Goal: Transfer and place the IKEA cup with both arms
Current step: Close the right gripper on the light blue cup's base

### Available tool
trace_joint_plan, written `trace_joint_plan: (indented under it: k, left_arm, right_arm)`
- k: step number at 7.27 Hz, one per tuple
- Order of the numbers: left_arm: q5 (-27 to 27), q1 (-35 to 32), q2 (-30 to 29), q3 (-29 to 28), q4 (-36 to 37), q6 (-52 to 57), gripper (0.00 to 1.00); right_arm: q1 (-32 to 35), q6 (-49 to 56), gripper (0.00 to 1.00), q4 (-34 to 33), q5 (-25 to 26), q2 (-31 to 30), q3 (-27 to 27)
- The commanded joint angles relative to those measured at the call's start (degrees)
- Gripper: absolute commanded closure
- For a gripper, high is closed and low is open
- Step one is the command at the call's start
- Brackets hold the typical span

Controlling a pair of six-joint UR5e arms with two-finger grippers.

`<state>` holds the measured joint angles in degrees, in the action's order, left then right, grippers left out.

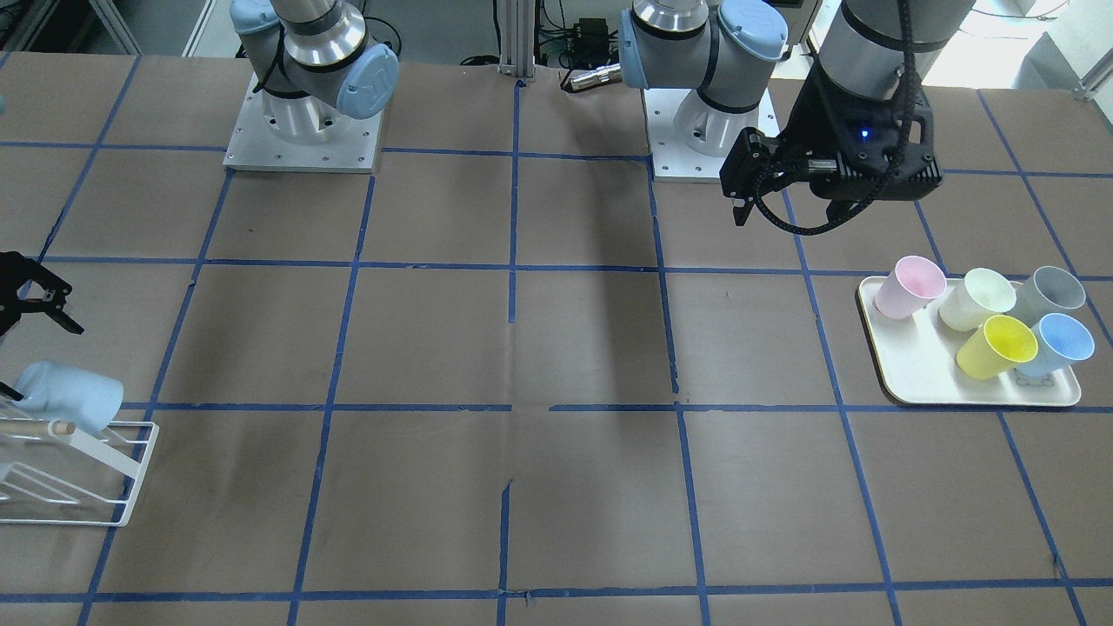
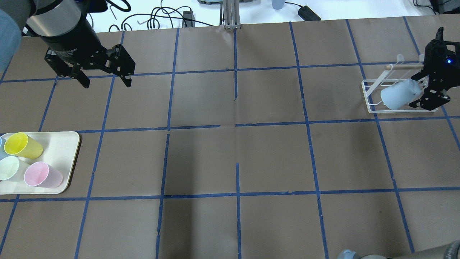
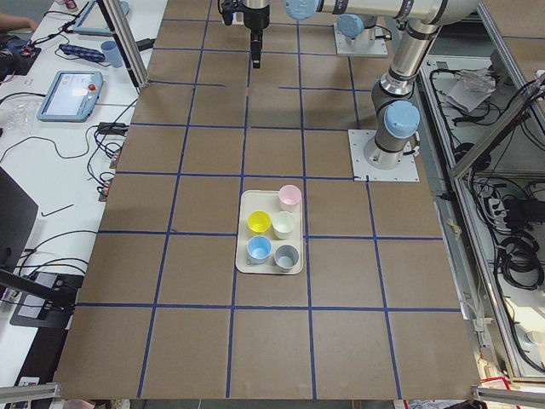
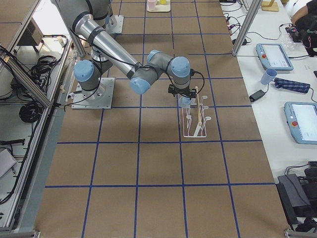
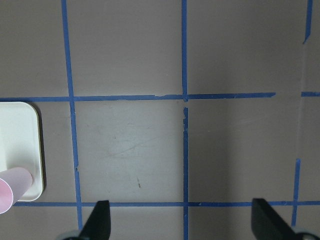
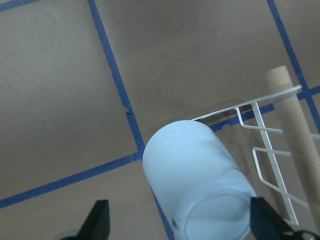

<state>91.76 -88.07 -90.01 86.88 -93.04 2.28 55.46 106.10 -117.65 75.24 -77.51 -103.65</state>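
Observation:
The pale powder-blue IKEA cup (image 2: 397, 96) lies tilted on a white wire rack (image 2: 370, 99) at the table's right end. It also shows in the front view (image 1: 74, 397) and fills the right wrist view (image 6: 197, 180). My right gripper (image 2: 416, 91) is open, with one finger on each side of the cup's mouth end, and a gap shows beside the left fingertip only. My left gripper (image 2: 107, 83) is open and empty. It hangs above bare table, far from the cup; the left wrist view (image 5: 182, 222) shows only table between its fingers.
A cream tray (image 2: 68, 144) at the left end holds pink (image 2: 43, 175), yellow (image 2: 23, 145), pale green (image 2: 9, 167), sky-blue (image 1: 1056, 343) and grey (image 1: 1048, 296) cups. The rack has a wooden dowel (image 6: 290, 115). Brown table with blue tape lines lies between.

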Motion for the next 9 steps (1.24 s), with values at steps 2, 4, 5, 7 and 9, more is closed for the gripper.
trace_joint_plan:
  k: [2, 4, 5, 7, 9]
  left_arm:
    - [0.0, 0.0, 0.1, 0.3, 0.1, 0.0, 0.00]
    - [0.0, 0.0, 0.3, 0.4, 0.1, 0.0, 0.00]
    - [0.0, 0.0, 0.3, 0.4, 0.1, 0.0, 0.00]
    - [0.0, -0.1, 0.3, 0.5, 0.1, 0.0, 0.00]
    - [0.0, -0.1, 0.3, 0.6, 0.1, 0.0, 0.00]
  right_arm:
    - [0.0, -0.1, 0.00, -3.4, -0.1, 2.0, 0.1]
    - [0.1, -0.1, 0.00, -3.4, -0.3, 2.1, -0.2]
    - [0.1, -0.2, 0.00, -3.4, -1.1, 2.4, -0.2]
    - [0.1, -0.3, 0.00, -3.4, -1.1, 2.7, -0.4]
    - [0.1, -0.3, 0.01, -3.4, -1.1, 2.7, -0.5]
